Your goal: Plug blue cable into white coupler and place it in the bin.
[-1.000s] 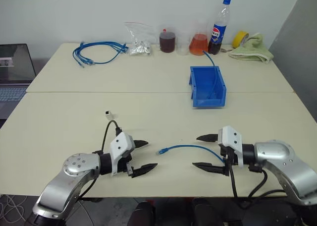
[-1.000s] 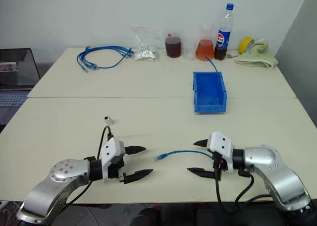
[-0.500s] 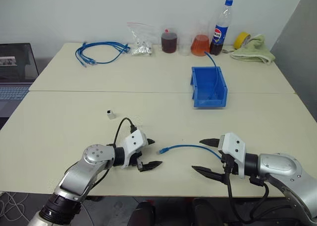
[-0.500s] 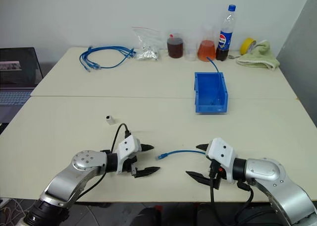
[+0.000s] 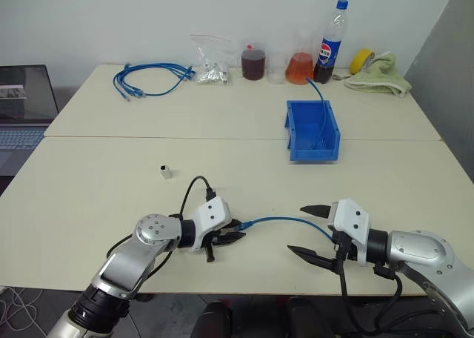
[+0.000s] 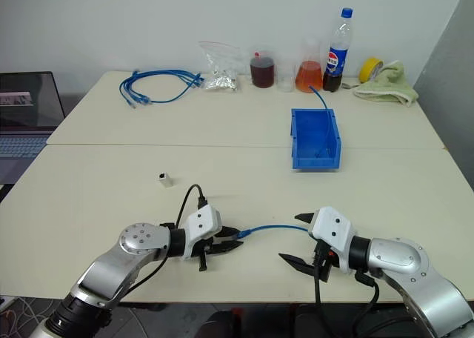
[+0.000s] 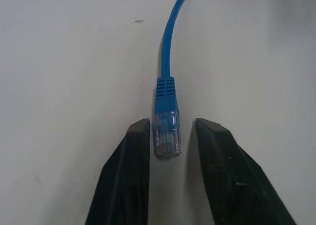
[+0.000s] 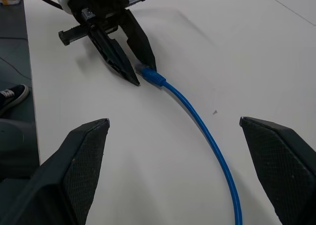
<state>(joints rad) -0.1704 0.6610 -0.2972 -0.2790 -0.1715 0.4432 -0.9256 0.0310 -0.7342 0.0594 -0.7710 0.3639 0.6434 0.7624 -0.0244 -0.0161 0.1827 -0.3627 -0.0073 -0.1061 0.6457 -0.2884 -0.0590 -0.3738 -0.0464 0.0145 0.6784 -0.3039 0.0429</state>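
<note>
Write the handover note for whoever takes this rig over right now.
Left claw: low on the table, fingers straddling the plug of the blue cable, narrow gaps on both sides, not clamped.
Right claw: wide open, empty, over the cable's other stretch.
White coupler: lying alone on the table, untouched.
Bin: farther back, right of centre.
Done: left claw lined up on the plug.
Left: grip plug, pick up coupler, plug in, place in bin.
</note>
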